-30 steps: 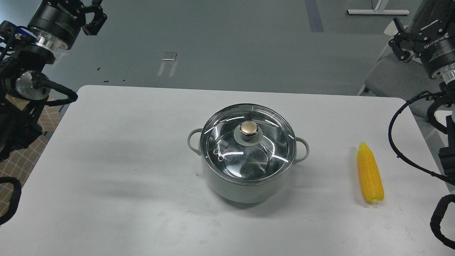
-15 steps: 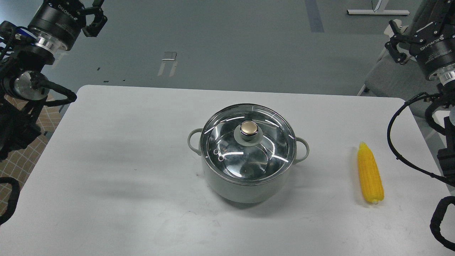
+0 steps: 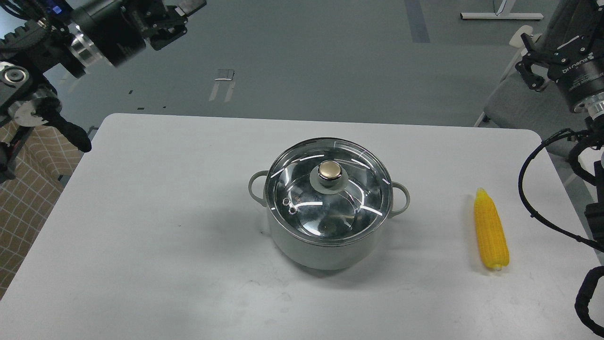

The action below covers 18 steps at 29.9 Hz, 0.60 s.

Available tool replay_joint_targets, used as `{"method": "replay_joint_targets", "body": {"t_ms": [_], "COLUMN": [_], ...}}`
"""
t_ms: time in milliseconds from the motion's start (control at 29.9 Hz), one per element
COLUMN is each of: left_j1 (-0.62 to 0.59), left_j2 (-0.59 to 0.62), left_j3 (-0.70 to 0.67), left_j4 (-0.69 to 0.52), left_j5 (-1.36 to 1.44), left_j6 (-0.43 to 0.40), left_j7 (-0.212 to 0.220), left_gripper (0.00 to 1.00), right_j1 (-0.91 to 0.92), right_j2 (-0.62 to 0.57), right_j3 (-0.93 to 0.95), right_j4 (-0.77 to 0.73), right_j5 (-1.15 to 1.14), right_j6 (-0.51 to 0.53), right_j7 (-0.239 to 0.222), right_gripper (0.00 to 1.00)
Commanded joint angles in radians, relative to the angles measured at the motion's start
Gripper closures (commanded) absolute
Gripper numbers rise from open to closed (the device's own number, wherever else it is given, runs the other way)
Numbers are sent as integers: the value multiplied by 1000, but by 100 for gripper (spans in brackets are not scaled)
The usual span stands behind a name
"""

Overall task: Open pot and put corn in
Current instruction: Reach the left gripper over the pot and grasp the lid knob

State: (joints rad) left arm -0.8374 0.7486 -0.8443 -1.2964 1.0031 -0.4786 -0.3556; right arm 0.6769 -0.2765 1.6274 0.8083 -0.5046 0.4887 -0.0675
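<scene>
The pale grey-green pot (image 3: 325, 250) stands at the middle of the white table (image 3: 165, 212), with a loop handle on each side. A flat glass lid (image 3: 302, 189) with a gold knob (image 3: 330, 170) lies shut on it. The yellow corn (image 3: 490, 231) lies on the table to the right of the pot, pointed end away from me. My left gripper (image 3: 181, 23) is open and empty, high up at the far left, beyond the table's far edge. My right gripper (image 3: 528, 59) is open and empty, high at the far right, well behind the corn.
A grey chair (image 3: 514, 104) stands behind the table's far right corner. Black cables (image 3: 533, 198) of my right arm hang over the table's right edge near the corn. Grey floor lies beyond the table.
My left arm has swung right and turned, so its gripper now points toward the middle. My right gripper has shifted only slightly. Pot, lid and corn have not moved.
</scene>
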Motion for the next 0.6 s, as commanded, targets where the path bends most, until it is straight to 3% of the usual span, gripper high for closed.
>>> {"method": "replay_joint_targets", "body": {"t_ms": [0, 301, 435, 569], "left_j1": [6, 6, 0, 6], "left_j2": [-57, -218, -221, -253], "left_j3": [8, 169, 272, 298], "left_j4": [-174, -216, -204, -190], "left_j5": [431, 1003, 1138, 1179], "left_j6": [3, 49, 119, 130], "left_j7": [-2, -6, -6, -5], "left_gripper": [4, 8, 11, 12], "right_j1": [-2, -5, -5, -5], "right_j2": [-1, -12, -12, -12], "right_j3": [2, 8, 9, 9], "right_j4": [0, 2, 2, 2], "right_j5": [0, 1, 1, 1], "right_j6": [0, 0, 0, 0], "right_j7": [0, 0, 0, 0], "right_gripper": [0, 0, 0, 0]}}
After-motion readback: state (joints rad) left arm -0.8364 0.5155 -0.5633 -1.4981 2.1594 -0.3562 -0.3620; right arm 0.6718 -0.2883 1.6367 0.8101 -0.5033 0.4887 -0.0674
